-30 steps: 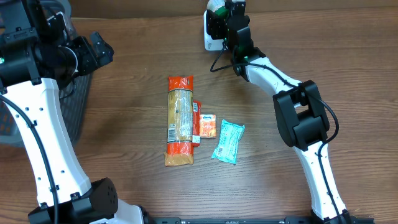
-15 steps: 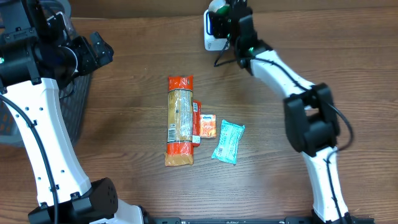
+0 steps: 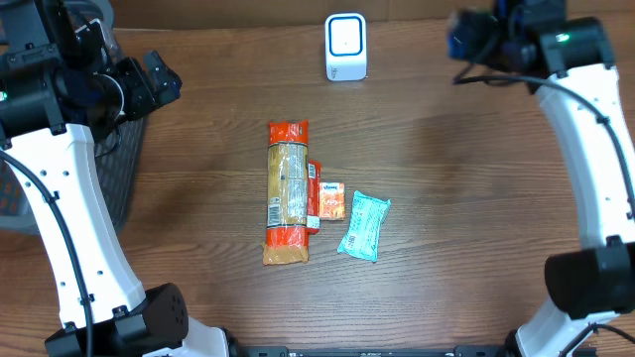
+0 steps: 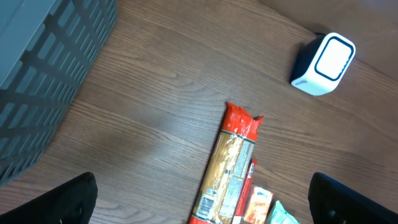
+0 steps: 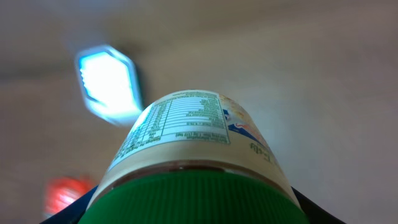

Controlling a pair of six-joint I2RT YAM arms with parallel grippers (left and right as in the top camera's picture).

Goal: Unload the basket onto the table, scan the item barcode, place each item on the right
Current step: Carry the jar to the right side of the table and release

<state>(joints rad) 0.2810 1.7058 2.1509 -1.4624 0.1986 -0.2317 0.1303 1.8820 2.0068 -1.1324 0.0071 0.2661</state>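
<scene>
Fingers (image 5: pixel 308 205) of your right gripper (image 3: pixel 474 42) are pinching the green-lidded jar (image 5: pixel 186 155) and swinging it away from the barcode scanner (image 3: pixel 345 47) to the far right, suggesting the scan is finishing, while your left gripper (image 3: pixel 157 84) is hanging spread and empty.

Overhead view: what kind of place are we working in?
Probably a mock checkout bench: a white scanner on the wooden table, packaged groceries like the pasta pack, and a grey basket at the left.
</scene>
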